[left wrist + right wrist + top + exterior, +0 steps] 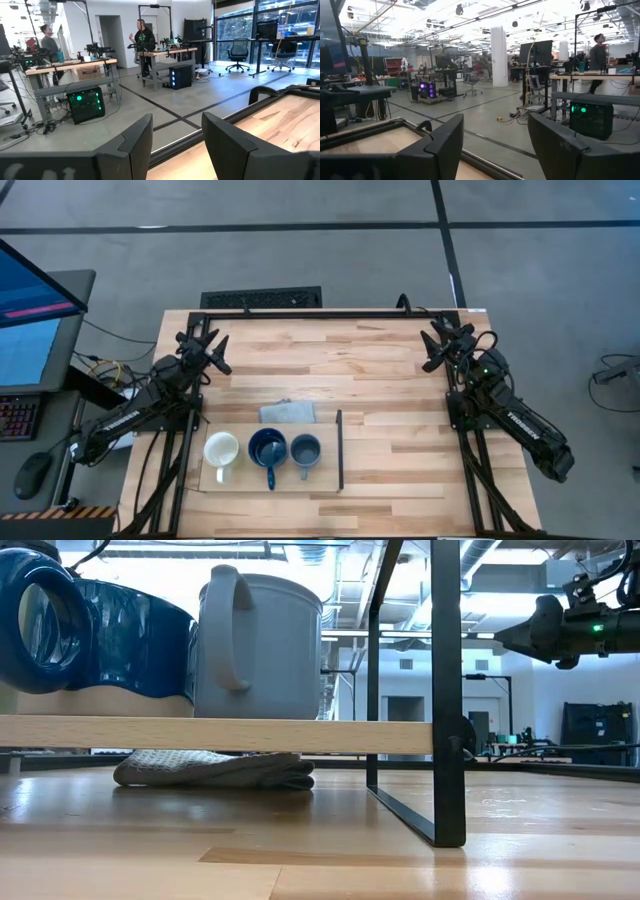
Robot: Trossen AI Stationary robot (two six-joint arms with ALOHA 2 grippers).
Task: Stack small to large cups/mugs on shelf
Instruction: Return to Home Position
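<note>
The high view hangs overhead and looks straight down, far enough off to take in the whole tabletop (pixel 380 380), both arms and the floor around; the low view sits at tabletop height, very near the shelf (pixel 220 735), facing level across and under its board into the room behind; these 2 views share the shelf, the dark navy mug (pixel 120 635), the slate grey-blue mug (pixel 265 640), the grey folded cloth (pixel 215 770) and the right arm (pixel 575 625); each of the 2 wrist views looks forward between its own arm's dark jaws, close over the tabletop's edge, out to the room's workbenches (pixel 70 65).
</note>
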